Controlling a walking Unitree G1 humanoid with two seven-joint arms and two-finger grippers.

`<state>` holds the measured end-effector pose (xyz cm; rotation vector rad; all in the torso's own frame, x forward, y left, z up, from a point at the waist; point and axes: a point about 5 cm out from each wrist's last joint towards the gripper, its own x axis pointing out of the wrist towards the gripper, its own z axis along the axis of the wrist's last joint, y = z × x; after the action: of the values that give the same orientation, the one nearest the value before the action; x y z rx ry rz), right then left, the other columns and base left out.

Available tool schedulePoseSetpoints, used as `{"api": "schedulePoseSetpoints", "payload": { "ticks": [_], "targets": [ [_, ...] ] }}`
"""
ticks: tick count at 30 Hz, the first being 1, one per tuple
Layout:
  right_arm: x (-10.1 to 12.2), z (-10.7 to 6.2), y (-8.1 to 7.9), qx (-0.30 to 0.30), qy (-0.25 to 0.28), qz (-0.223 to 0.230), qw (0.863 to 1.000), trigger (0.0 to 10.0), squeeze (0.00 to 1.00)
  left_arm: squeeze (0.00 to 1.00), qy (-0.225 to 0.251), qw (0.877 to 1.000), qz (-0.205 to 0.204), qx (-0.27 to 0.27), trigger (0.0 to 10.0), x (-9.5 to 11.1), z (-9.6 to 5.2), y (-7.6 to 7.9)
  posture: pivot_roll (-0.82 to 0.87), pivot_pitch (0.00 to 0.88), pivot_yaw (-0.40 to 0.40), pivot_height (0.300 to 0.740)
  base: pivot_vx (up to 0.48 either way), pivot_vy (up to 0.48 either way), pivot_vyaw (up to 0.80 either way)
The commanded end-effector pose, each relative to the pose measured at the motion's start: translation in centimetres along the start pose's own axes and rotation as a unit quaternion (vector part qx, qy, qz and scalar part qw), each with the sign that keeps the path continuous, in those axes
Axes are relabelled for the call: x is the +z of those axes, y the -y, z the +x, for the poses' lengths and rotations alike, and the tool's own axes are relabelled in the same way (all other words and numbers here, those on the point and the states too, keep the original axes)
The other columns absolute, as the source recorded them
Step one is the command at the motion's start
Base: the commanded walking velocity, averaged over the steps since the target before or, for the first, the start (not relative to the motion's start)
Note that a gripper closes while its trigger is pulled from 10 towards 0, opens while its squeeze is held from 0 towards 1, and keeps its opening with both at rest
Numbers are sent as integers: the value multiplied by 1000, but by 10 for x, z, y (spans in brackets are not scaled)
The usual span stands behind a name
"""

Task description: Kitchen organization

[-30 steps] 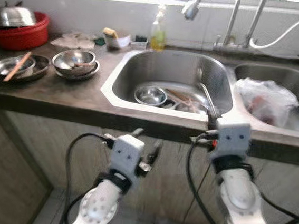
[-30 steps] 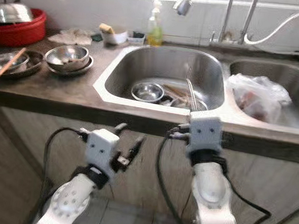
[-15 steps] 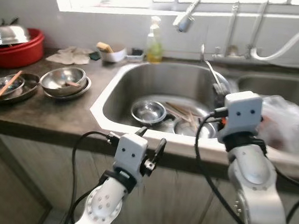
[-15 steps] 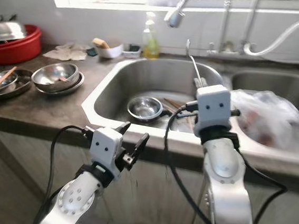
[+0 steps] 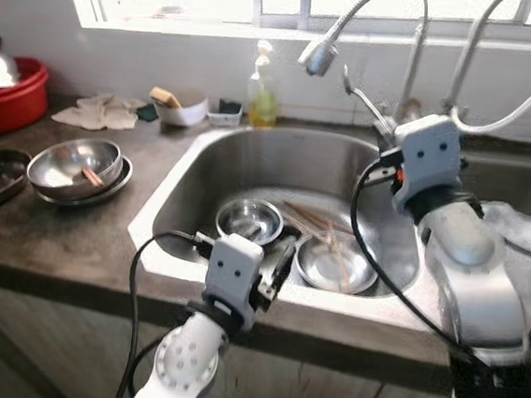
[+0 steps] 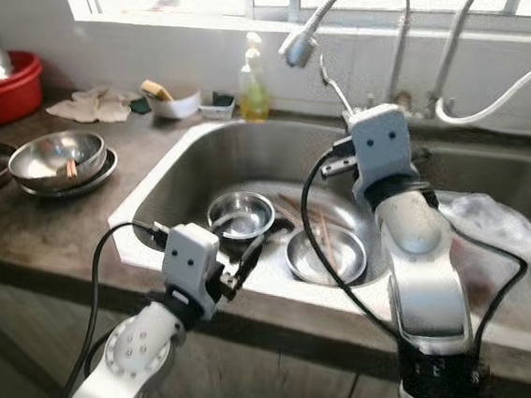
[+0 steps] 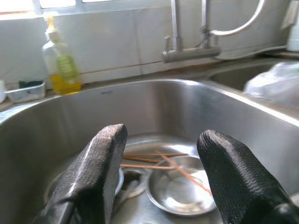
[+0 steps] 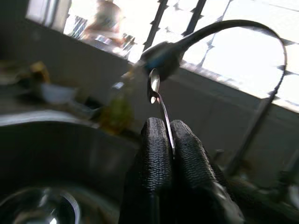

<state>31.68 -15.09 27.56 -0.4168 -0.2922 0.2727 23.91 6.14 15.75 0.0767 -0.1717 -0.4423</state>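
arms: silver, rounded shells
wrists: white boxes, small dark screw holes
cables: black loops, lower frame
fingers (image 7: 100, 172): long, black, textured

Dark countertop (image 5: 74, 228), steel bowls (image 5: 73, 164), red basin (image 5: 7, 99), soap bottle (image 5: 261, 100)

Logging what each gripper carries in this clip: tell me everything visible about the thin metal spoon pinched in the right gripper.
The thin metal spoon is a slim, shiny, steel-looking utensil with a narrow, slightly curved handle and a small bowl at its far end. The right gripper has its black fingers shut on the lower handle, so the spoon juts out beyond the fingertips. It is held in the air above the left sink basin, its tip close to the spray faucet head; whether they touch cannot be told.
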Motion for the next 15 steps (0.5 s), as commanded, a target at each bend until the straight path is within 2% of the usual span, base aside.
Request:
{"api": "schedulePoseSetpoints", "payload": {
  "ticks": [1,3,7,9,12,15],
  "targets": [
    [-10,6,-5,36,-37,0,999,10000,0,0,-3,1000,1,8,10000,0,-1,-4,66,70,21,740,0,0,0],
    [-11,7,-4,35,-41,-6,999,10000,0,0,-2,1000,0,8,10000,0,-1,-3,66,70,21,740,0,0,0],
    [-36,17,-8,84,-124,-23,988,10000,0,0,-1,1000,-1,2,10000,1,-1,-1,71,76,18,740,0,0,0],
    [-38,18,-8,86,-129,-25,988,10000,0,0,-1,1000,-1,3,10000,1,-1,-1,72,79,20,740,0,0,0],
    [-51,25,-14,111,-168,-38,979,10000,0,0,-1,1000,-3,0,10000,1,-2,0,74,82,16,740,0,0,0],
    [-57,27,-18,124,-186,-30,974,10000,0,0,-1,1000,-3,-1,10000,2,-2,1,78,86,14,740,0,0,0]
  ]
}}
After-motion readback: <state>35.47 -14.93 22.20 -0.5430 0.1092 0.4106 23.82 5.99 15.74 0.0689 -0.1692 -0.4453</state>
